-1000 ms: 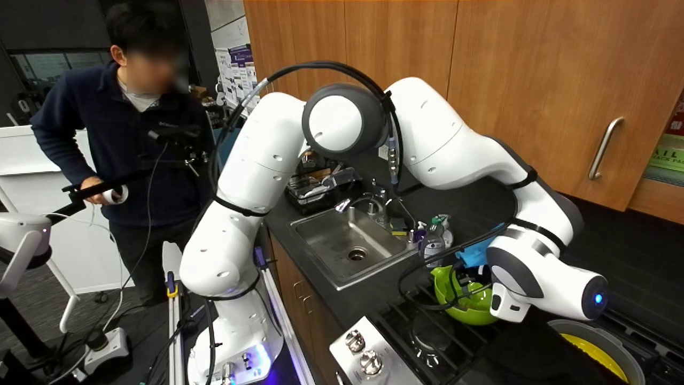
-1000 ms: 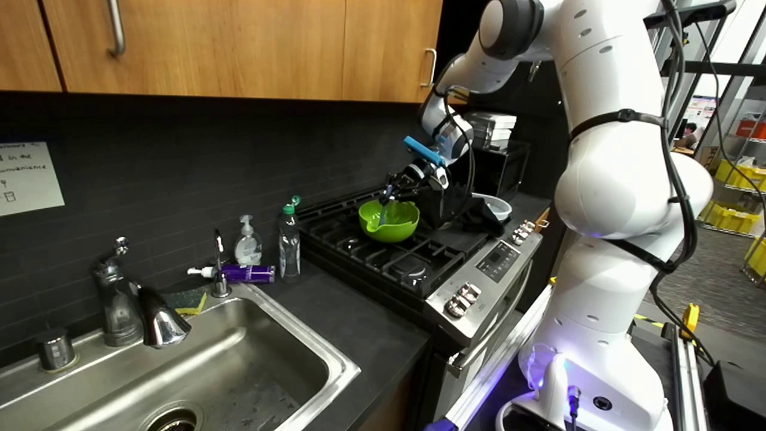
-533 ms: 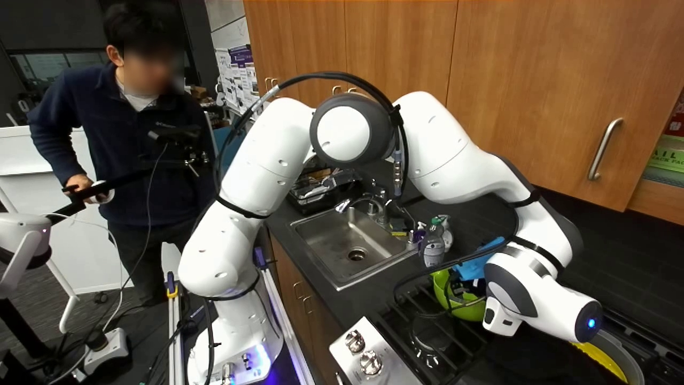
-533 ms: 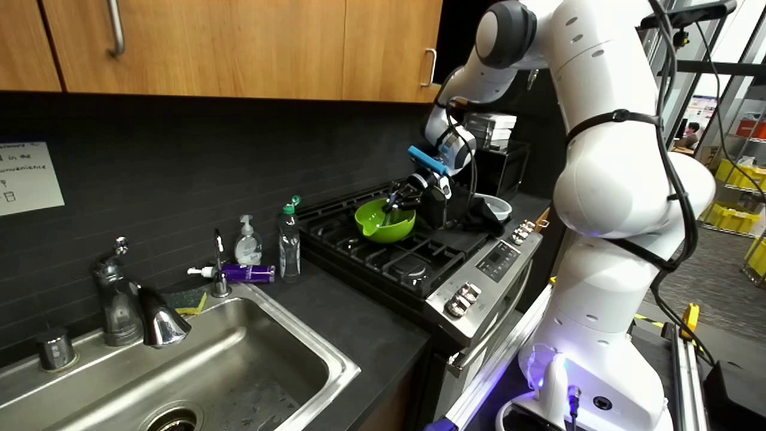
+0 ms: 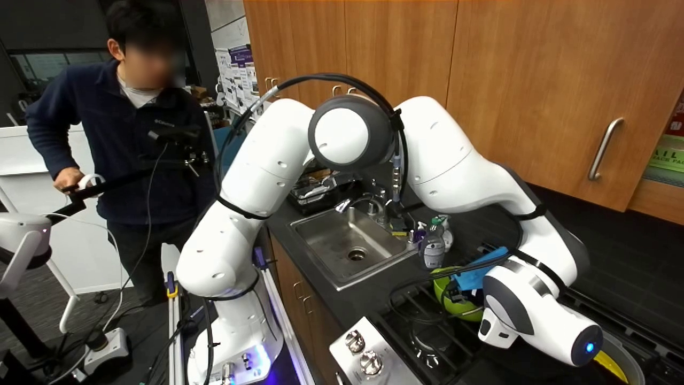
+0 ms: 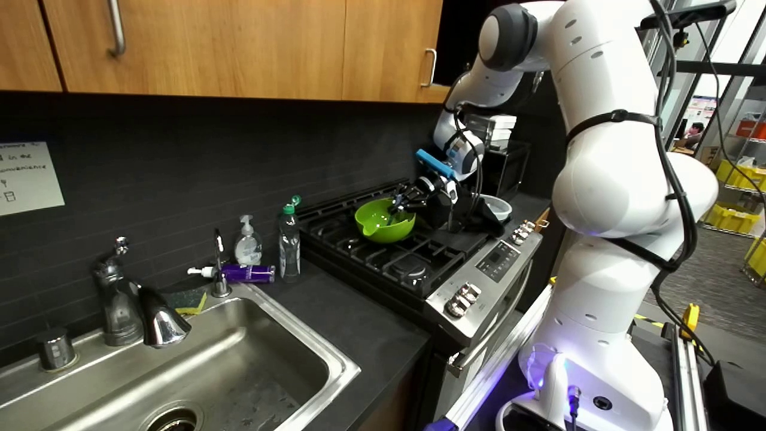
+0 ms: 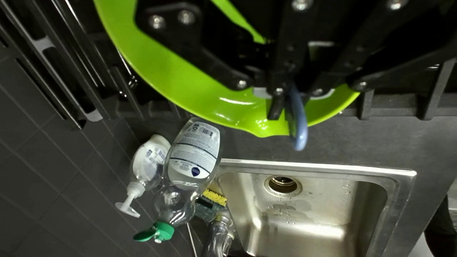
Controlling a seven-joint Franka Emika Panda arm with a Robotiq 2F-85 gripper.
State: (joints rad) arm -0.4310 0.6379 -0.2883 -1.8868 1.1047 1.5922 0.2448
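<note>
Holding blue utensil (image 7: pixel 299 123) in green bowl (image 6: pixel 385 232), gripper (image 7: pixel 292 94) clenched; wall note (image 6: pixel 30 178): "in the"; bottle label (image 7: pixel 194 155) illegible.

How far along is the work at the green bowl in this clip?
Done: the gripper is shut on the blue utensil. In hand: the utensil's lower end appears inside the green bowl, possibly stirring. Left: likely releasing the utensil, not yet set down.

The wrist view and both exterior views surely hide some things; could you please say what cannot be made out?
Blue-handled utensil: its far end is hidden by the gripper in the wrist view.
Green bowl: partly behind the gripper, cut by the top edge, wrist view.
Handwritten note: the left edge cuts it off in an exterior view.
</note>
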